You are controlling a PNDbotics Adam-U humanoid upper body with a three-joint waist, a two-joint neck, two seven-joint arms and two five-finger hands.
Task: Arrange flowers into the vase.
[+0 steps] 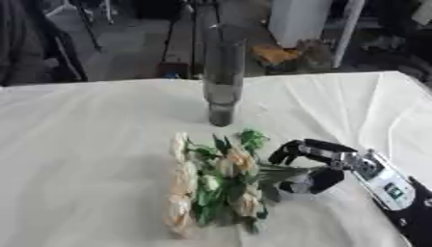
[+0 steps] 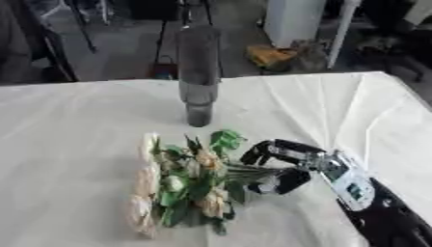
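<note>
A tall dark grey vase (image 1: 222,79) stands upright near the middle of the white-clothed table (image 1: 84,135). In front of it lies a bunch of cream and peach flowers (image 1: 215,185) with green leaves, blooms to the left and stems pointing right. My right hand (image 1: 314,166) comes in from the lower right, its fingers and thumb curled around the stem end of the bunch at table level. My left hand shows in neither view.
The cloth is creased, with folds running toward the back right corner. Beyond the table's far edge are a dark floor, stand legs, an orange object (image 1: 272,53) and a white cabinet (image 1: 300,19). A dark-clothed person sits at the far left edge.
</note>
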